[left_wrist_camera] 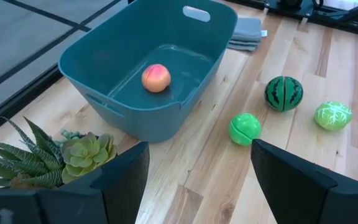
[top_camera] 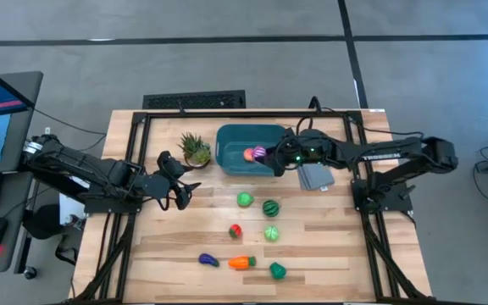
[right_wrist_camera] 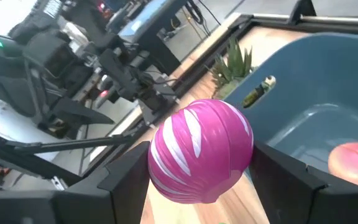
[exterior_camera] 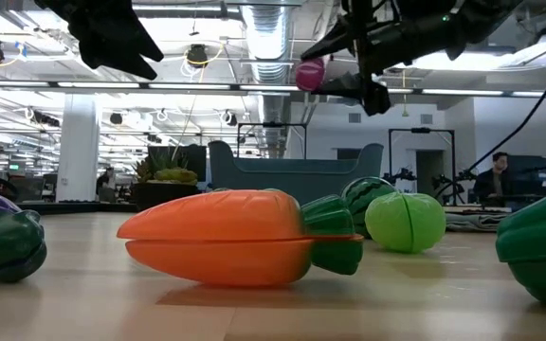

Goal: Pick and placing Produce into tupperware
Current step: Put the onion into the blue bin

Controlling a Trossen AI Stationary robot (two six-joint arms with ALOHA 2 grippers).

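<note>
Right hand (top_camera: 269, 156) clamped, raised; left hand (top_camera: 182, 182) parted, idle.

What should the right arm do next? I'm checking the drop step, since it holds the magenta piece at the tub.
Probably open the right gripper: it is shut on the magenta piece, held above the teal tub where the peach already lies. If it is not fully over the basin, shift slightly inward first. The left gripper waits open near the plant.

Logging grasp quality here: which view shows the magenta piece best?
The right wrist view: the magenta piece fills it, clamped in the right gripper. High view shows a speck over the tub; low view, small overhead; left wrist view, nothing.
</note>
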